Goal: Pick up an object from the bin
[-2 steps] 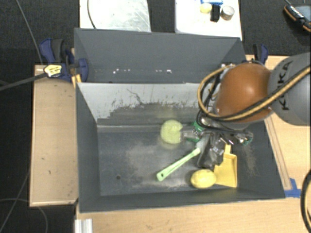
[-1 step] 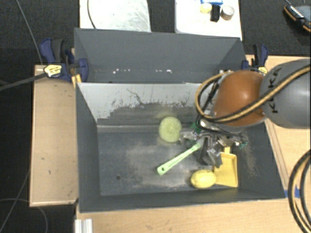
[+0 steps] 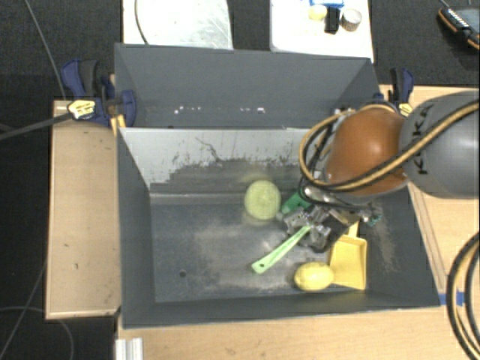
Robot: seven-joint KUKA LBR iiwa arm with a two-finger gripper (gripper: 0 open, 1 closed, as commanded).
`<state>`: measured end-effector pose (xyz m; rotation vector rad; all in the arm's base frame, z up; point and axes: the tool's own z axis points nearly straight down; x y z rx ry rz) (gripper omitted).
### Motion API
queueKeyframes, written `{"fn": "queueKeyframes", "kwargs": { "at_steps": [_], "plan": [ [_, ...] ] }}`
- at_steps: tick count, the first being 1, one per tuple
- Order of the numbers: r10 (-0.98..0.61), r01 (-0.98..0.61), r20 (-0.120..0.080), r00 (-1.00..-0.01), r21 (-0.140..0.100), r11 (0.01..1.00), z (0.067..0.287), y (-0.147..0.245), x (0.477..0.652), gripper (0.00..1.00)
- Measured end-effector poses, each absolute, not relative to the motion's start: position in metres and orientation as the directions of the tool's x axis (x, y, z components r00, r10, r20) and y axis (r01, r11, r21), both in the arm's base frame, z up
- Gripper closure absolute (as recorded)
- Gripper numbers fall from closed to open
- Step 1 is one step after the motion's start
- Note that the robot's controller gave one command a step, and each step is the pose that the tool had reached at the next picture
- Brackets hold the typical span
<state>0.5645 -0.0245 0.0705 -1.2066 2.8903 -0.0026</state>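
Observation:
My gripper point(image 3: 315, 227) hangs low in the right half of the bin, under the orange wrist cover. Just under it starts a light green spoon-like tool point(image 3: 279, 251), which runs down to the left across the bin floor. A yellow lemon-shaped thing point(image 3: 313, 277) lies in front of the gripper near the front wall. A flat yellow piece point(image 3: 349, 262) leans to the right of the lemon. A pale green ball point(image 3: 262, 199) sits to the gripper's left, near the back wall.
A bit of dark green shows beside the gripper at the upper left point(image 3: 295, 201). The arm and its cables cover the bin's right back corner. The left half of the bin floor is bare scuffed metal.

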Motion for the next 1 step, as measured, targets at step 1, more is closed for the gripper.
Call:
{"fn": "queueKeyframes", "kwargs": {
  "at_steps": [1],
  "plan": [
    [-0.735, -0.735, -0.009, -0.678, -0.006, 0.678, 0.0705, -0.023, 0.5648, 1.0]
  ]
}}
